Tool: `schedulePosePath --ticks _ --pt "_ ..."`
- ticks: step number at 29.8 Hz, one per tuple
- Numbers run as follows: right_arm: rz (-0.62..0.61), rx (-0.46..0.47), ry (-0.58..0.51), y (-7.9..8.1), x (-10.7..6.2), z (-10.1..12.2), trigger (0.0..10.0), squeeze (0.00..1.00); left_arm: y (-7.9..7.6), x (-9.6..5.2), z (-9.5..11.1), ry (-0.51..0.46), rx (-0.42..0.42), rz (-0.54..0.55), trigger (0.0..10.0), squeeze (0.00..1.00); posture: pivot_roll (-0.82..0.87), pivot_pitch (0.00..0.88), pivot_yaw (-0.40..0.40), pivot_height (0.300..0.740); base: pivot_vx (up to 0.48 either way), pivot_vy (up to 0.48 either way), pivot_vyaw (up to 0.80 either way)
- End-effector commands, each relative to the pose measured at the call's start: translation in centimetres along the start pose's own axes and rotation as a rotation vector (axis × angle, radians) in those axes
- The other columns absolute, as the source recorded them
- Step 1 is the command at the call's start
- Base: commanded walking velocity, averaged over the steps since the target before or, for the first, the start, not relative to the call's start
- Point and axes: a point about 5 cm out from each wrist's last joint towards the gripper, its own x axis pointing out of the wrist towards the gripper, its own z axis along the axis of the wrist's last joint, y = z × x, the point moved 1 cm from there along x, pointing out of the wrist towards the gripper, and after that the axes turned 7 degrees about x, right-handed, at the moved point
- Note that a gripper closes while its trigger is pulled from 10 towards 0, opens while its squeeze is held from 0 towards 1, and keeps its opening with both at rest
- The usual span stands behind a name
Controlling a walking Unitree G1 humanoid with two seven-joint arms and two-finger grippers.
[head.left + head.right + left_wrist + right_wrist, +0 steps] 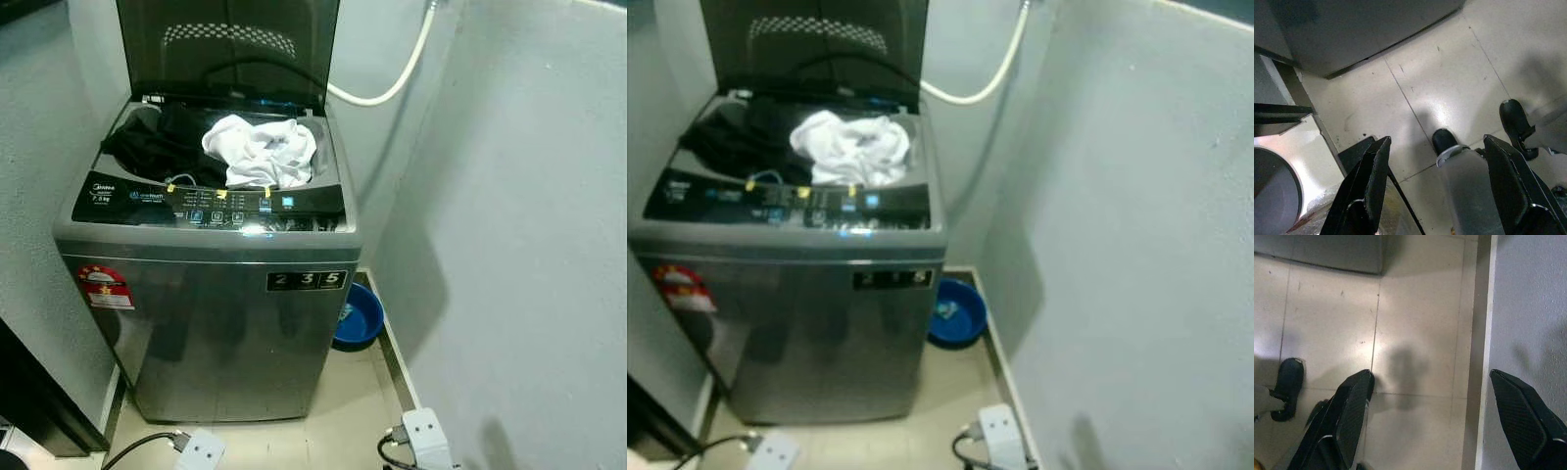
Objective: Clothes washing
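The top-loading washing machine [211,284] is seen with its lid [230,44] raised and a white garment [260,152] heaped on dark clothes [162,142] at the drum mouth, unpushed, while the left gripper [1437,186] and right gripper [1430,421] are held spread and empty above the floor tiles [1415,308].

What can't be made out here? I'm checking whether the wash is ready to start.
- Drum depth: clothes cover the opening in both eye views.
- Panel labels: too small, with glare.
- Hose upper end: cut off by the top edge.
- Basin: partly behind the washer.
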Motion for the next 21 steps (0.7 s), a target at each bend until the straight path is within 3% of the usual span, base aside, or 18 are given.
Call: schedulePosePath --ticks 1,21 --pt "-0.031 -0.004 0.029 -0.6 -0.3 -0.9 10.0 0.0 -0.5 0.0 -0.4 0.011 0.002 -0.011 10.0 0.0 0.04 0.0 -0.048 0.724 0.0 0.0 0.78" --pt "-0.018 -0.05 0.078 -0.6 -0.7 -2.4 10.0 0.0 -1.2 0.4 0.3 -0.023 0.007 -0.028 10.0 0.0 0.03 0.0 -0.049 0.724 0.0 0.0 0.78"
